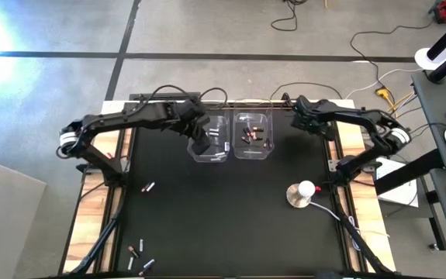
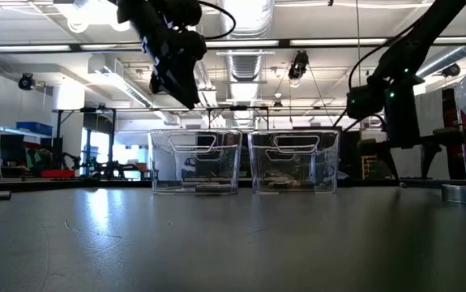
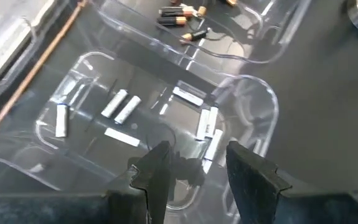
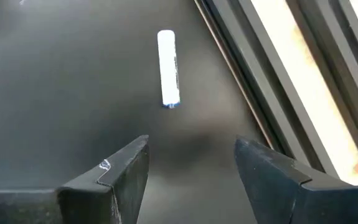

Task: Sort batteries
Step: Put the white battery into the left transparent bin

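Observation:
Two clear plastic bins stand side by side at the far middle of the black mat. The left bin (image 1: 211,139) holds several silvery-white batteries (image 3: 121,106). The right bin (image 1: 254,136) holds dark batteries with copper ends (image 3: 177,15). My left gripper (image 3: 197,155) hovers open and empty above the left bin's near end (image 2: 180,77). My right gripper (image 4: 191,149) is open near the mat's far right corner (image 1: 300,116), just short of one silvery-white battery (image 4: 168,68) that lies flat on the mat. More loose batteries lie at the mat's left (image 1: 149,187) and near-left corner (image 1: 137,252).
A round white-topped metal disc (image 1: 302,193) with a cable sits right of the mat's centre. Wooden table strips and rails (image 4: 303,68) border the mat close to the right gripper's battery. The middle of the mat in front of the bins is bare.

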You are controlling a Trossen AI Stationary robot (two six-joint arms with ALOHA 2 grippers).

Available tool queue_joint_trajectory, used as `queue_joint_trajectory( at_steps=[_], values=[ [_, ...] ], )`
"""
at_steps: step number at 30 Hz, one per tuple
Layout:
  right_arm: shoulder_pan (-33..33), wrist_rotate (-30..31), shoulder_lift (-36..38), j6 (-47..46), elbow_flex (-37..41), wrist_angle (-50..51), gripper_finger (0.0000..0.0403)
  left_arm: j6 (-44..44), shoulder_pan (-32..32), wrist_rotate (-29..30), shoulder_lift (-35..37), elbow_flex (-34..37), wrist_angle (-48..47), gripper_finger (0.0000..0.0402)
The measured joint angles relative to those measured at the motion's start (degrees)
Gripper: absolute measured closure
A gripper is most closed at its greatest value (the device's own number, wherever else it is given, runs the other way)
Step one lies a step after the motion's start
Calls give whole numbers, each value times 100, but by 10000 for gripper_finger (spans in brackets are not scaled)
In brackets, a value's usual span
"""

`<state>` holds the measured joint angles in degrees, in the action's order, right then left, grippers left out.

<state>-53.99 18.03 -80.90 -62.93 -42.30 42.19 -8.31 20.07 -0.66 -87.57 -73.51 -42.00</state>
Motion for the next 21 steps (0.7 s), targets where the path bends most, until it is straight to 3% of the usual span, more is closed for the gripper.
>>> queue_joint_trajectory(
  at_steps=[4,7,21],
  values=[
    [-122,-2,-240,268,-109,-420,180,-141,-162,2,106,101,21,267],
    [-147,85,-305,-24,-190,-478,187,-205,-249,2,116,149,42,267],
    [-131,607,-447,-1165,-167,-474,275,-230,-327,8,112,268,333,267]
  ],
)
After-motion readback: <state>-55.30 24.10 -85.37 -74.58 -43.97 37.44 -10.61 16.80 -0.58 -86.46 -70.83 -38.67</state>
